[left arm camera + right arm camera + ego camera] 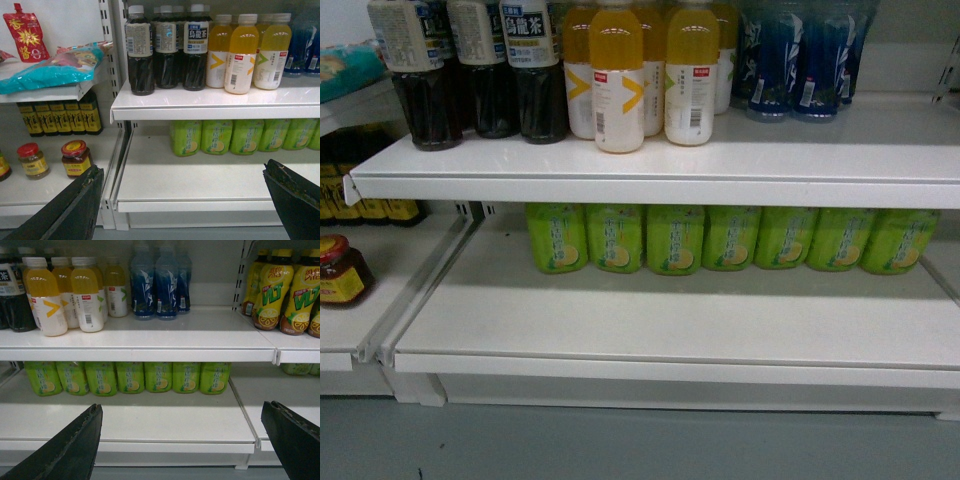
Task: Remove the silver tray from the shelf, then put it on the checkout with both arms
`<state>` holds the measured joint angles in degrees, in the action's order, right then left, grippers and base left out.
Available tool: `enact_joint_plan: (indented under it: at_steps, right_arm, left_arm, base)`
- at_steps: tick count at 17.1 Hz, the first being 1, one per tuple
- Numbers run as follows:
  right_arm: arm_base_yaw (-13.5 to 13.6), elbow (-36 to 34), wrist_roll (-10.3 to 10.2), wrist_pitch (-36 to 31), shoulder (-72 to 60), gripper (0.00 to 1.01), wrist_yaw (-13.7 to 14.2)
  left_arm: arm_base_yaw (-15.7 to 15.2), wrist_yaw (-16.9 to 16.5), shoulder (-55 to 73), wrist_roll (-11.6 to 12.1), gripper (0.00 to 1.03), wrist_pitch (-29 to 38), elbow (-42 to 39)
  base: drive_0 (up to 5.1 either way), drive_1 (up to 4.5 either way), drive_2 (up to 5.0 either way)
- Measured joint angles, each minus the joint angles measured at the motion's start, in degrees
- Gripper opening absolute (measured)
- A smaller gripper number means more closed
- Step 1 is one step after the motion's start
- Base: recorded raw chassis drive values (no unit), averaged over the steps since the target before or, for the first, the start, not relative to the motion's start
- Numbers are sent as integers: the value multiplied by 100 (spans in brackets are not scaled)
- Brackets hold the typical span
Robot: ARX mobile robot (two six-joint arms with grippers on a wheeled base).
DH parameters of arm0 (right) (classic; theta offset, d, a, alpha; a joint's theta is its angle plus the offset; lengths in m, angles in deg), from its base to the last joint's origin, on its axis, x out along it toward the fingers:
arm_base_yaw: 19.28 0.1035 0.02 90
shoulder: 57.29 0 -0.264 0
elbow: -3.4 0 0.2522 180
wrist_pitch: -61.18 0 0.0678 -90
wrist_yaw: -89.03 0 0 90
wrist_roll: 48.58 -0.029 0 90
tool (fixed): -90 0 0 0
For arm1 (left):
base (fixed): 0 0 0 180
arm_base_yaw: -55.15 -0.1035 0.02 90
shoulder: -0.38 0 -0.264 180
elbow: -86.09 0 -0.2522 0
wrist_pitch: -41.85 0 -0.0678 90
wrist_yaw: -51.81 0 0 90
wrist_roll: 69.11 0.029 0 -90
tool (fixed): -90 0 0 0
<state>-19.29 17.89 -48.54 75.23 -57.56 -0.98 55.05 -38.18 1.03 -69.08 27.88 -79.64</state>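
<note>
Wide apart, the black fingers of the left gripper are framing the bottom corners of its wrist view, gripping nothing; the right gripper is hanging likewise spread in its own view. Beyond both, the white metal shelf board is sitting bare-fronted across the frame's centre, green bottles lining its back. No silver tray is showing in any view.

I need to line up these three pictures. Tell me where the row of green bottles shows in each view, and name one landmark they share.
Head: green bottles at centre, back of the lower shelf.
Left wrist: centre to right edge, under the upper board.
Right wrist: left to centre.
Shared landmark: the orange juice bottles above them.
</note>
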Motion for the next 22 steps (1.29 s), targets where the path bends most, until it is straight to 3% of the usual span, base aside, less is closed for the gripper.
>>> enact_joint_plan:
  at_steps: [22]
  right_arm:
    - [0, 0, 0, 2, 0, 98, 0]
  left_arm:
    - [0, 7, 0, -2, 98, -11, 0]
  base:
    - [0, 0, 0]
